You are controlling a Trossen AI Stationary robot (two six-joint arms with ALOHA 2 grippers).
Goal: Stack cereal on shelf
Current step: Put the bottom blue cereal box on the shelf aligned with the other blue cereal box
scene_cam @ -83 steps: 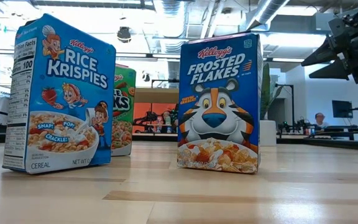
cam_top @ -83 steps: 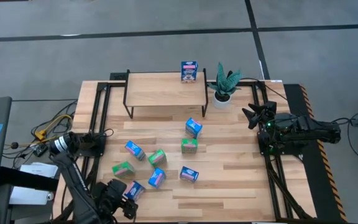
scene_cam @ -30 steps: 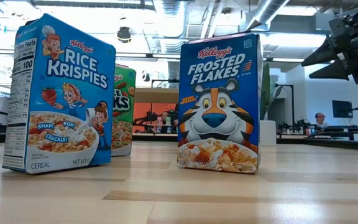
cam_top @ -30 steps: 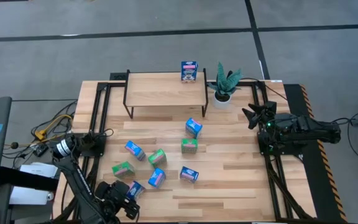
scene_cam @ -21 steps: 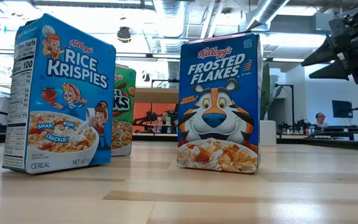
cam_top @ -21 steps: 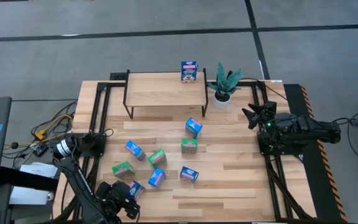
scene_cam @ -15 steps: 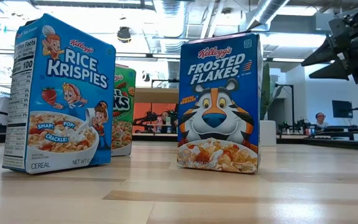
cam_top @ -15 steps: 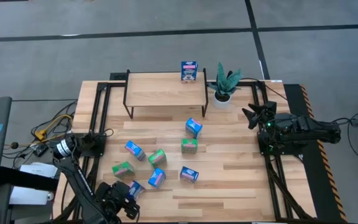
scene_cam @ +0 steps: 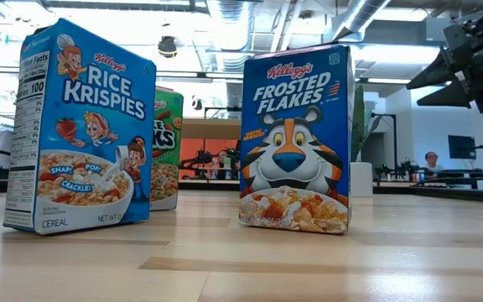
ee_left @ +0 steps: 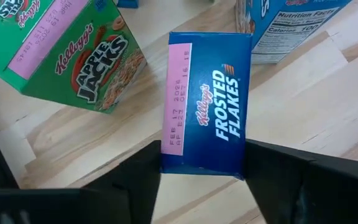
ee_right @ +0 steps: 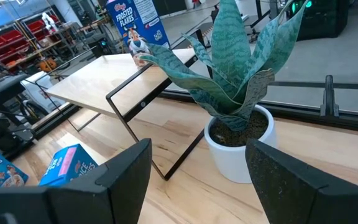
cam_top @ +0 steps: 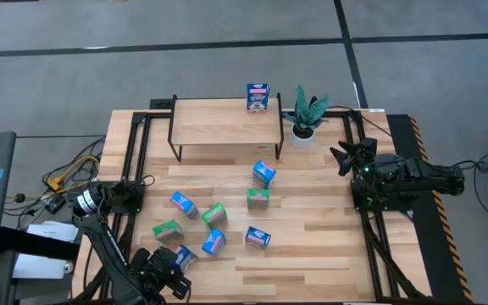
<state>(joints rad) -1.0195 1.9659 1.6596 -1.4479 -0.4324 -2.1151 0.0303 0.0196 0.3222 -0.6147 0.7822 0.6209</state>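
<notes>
Big light-wood plank counter (cam_top: 312,246) carries everything. At its far edge stands the low light-wood shelf on thin black legs (cam_top: 225,121), with one blue Frosted Flakes box (cam_top: 257,97) upright on its right end; a small potted green plant in a white pot (cam_top: 305,119) sits just beside the shelf's right leg.

Loose small cardboard cereal boxes, blue and green, lie scattered mid-counter: two near the middle (cam_top: 263,174) (cam_top: 258,199), the rest in a cluster toward the near-left.

Left hand (cam_top: 174,271) is low at the near-left corner over an upright blue Frosted Flakes box with a pink date strip (ee_left: 207,104). In the left wrist view its dark fingers (ee_left: 135,180) are closing snug on either side of the box's near end, not yet gripping, so nothing is held. A green Apple Jacks box (ee_left: 73,53) lies just beside it.

Right hand (cam_top: 346,157) waits at the right edge, raised, spread open and empty, looking at the plant and shelf.

Step in hand, I judge: grasp this box. Centre the fingers on the long narrow sides, finish closing at this height, stay clear of the green neighbour. Squeeze gently since cardboard crushes, lift straight up, then set it upright next to the box on the shelf.
</notes>
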